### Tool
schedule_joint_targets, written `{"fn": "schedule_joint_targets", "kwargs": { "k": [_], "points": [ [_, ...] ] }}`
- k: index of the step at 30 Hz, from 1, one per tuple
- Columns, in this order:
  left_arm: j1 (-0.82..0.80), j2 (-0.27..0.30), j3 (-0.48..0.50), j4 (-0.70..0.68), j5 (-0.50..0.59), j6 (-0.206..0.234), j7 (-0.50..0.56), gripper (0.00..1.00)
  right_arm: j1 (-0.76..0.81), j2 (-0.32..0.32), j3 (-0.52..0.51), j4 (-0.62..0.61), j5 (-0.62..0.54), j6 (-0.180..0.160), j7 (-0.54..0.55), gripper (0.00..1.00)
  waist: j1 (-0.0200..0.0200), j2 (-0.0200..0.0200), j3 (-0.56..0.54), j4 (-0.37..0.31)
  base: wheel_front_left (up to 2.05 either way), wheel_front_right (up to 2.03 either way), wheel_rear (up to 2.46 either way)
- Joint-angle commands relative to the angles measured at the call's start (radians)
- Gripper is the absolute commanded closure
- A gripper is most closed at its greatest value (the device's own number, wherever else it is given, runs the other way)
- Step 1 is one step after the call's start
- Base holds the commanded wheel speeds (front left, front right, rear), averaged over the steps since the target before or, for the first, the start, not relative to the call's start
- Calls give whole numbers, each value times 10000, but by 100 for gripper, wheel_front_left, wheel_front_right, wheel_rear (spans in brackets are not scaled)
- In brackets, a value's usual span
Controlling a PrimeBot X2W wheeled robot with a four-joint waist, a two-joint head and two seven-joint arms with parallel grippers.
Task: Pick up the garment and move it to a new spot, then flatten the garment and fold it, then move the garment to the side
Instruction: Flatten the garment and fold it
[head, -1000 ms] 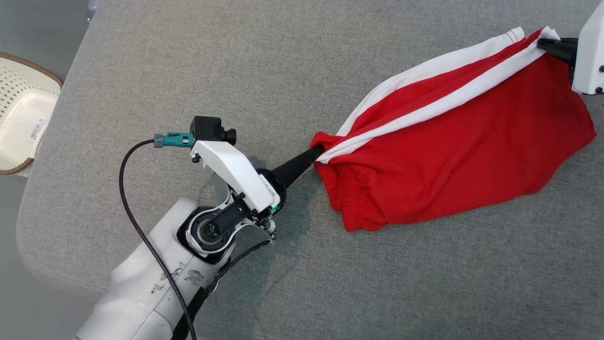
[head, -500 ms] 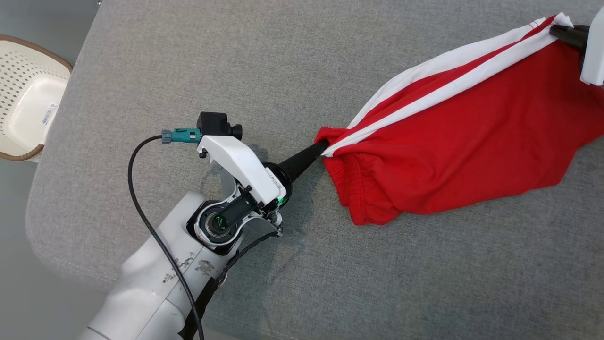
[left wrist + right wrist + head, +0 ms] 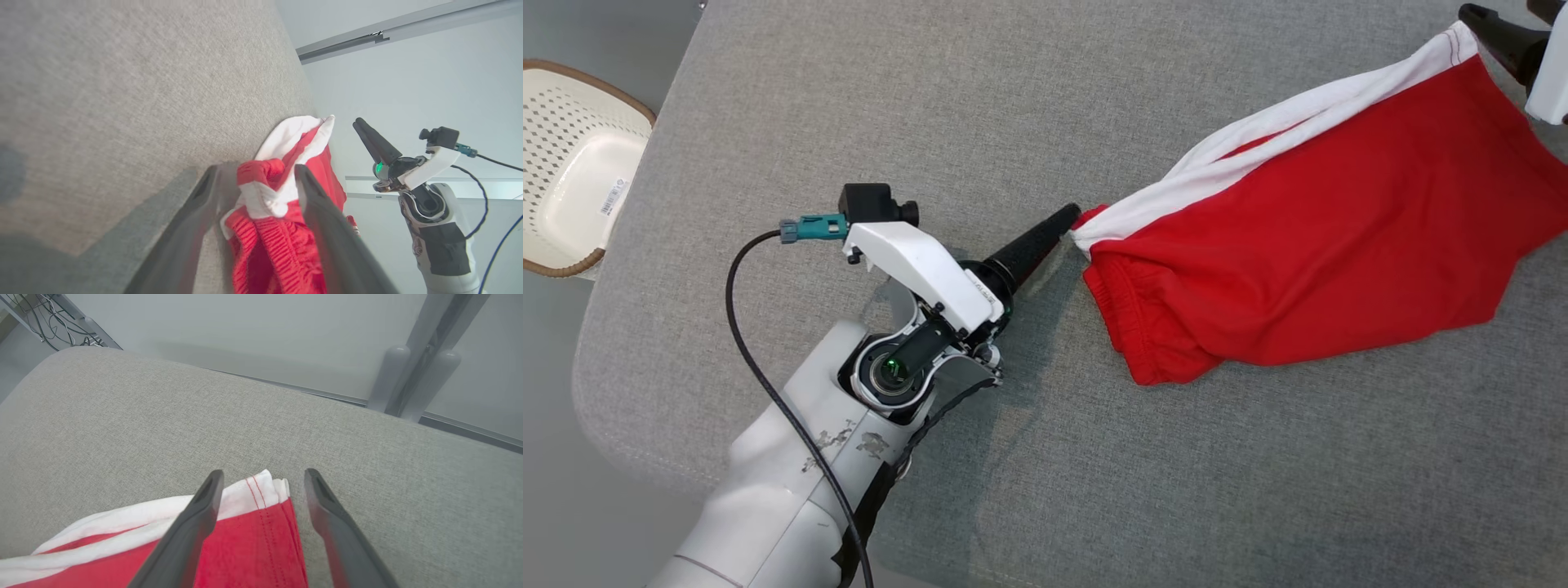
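Left gripper: released, jaws apart astride waistband corner, no pinch.
Shorts: on cushion, stretched toward 2 o'clock, bunched along 8 o'clock edge.
Right gripper: released, astride far hem corner.
Procedure: back both grippers straight off corners, avoid snagging; then smooth wrinkles outward.

Looks like a robot test room: padded grey bench, bare wall, tangled cables.

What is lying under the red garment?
The red garment lies on the gray cushion, which is visible around it. The area directly beneath is covered by the cloth.
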Motion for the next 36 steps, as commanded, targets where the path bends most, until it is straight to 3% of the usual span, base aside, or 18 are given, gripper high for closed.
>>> {"fn": "schedule_joint_targets", "kwargs": {
  "k": [1, 8, 12, 25, 36],
  "points": [
    [-165, -3, 110, 163, -55, -17, -87, 0, -72, -23, 80, 109, -159, 0, -318, 0, 0, 0, -45, -22, 0, 0, 0],
    [-215, -24, 346, 683, -35, -17, -458, 0, 308, 71, 227, -1, -207, 0, -1372, 0, 0, 0, -274, -111, 0, 0, 0],
    [-272, -18, 428, 855, 272, -96, -1050, 0, 831, 77, 507, -782, 19, 0, -1874, 0, 0, 0, -437, -200, 0, 0, 0],
    [631, 100, 72, 241, 1729, -310, -3275, 0, 2239, -462, 1229, -2573, 991, 0, -1886, 0, 0, 0, -812, -36, 0, 0, 0],
    [1585, -200, 130, -105, 1507, -325, -4191, 0, 2602, -176, 1731, -1908, 1016, 0, -1902, 0, 0, 0, -1065, 842, 0, 0, 0]
  ]
}}
